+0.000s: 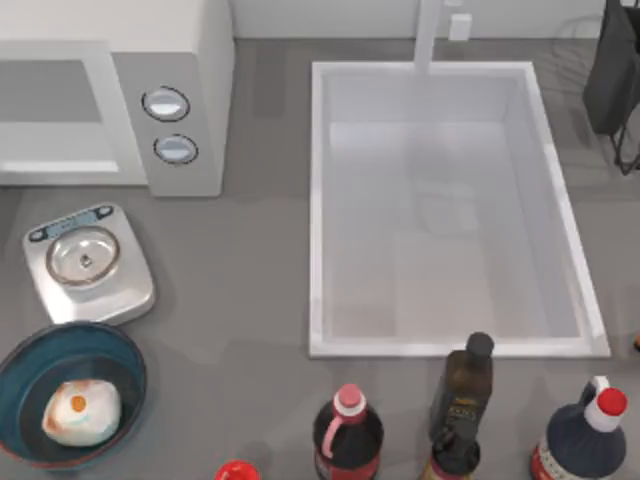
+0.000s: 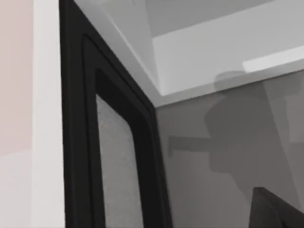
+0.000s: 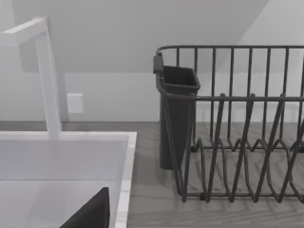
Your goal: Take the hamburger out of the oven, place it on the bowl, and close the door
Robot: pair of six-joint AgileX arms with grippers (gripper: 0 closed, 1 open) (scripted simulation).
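The hamburger, a pale cream lump with orange patches, lies inside the blue bowl at the front left of the table. At the back left stands the white oven with two round knobs on its side panel. Its door stands open; the white frame beside the knob panel is the oven's open front. In the left wrist view a dark part of my left gripper is close to a black-framed grey pane with a white edge. A dark part of my right gripper hangs over the sink's back right corner.
A silver scale sits between oven and bowl. The white sink with its faucet takes up the middle. Several bottles line the front edge. A dark dish rack stands at the back right.
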